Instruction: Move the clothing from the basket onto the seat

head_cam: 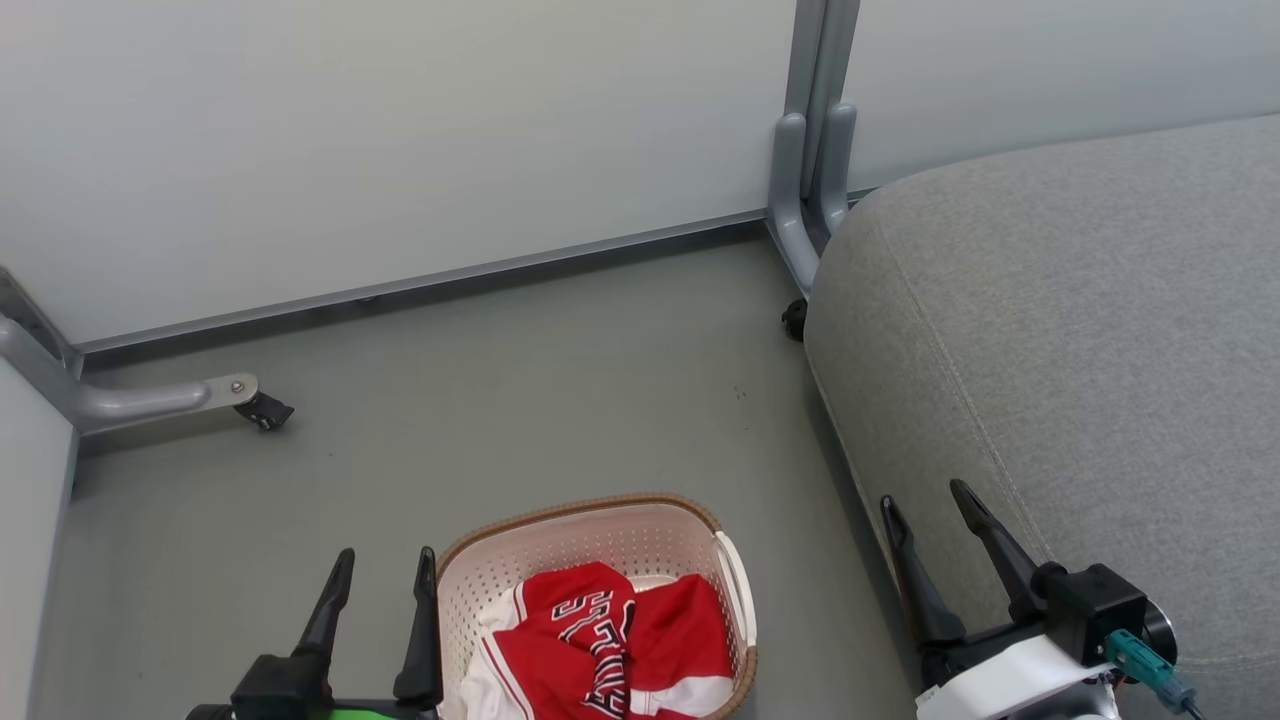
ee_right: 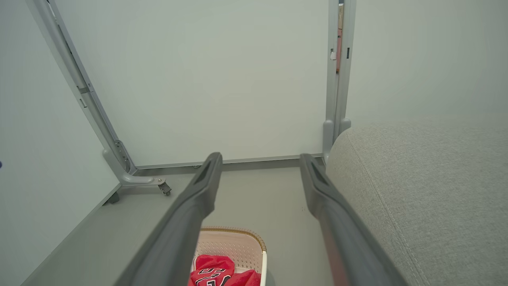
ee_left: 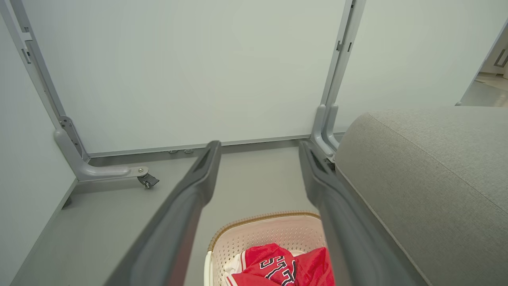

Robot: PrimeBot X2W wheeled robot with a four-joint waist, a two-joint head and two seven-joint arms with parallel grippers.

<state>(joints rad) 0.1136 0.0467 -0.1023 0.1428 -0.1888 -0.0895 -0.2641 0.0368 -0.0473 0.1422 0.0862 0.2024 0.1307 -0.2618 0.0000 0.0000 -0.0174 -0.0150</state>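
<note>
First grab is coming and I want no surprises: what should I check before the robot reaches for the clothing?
1. Left claw open, holding nothing: ok.
2. Right claw open, holding nothing: ok.
3. Clothing in the basket, uncovered: ok.
4. Basket upright on the floor: ok.
5. Seat beside the basket, visible part bare: ok.
6. Number of garments in the heap: cannot tell.

We find only black letters edged in white on the red clothing [head_cam: 602, 645] crumpled in the basket [head_cam: 560, 558], too folded for us to read a word.
</note>
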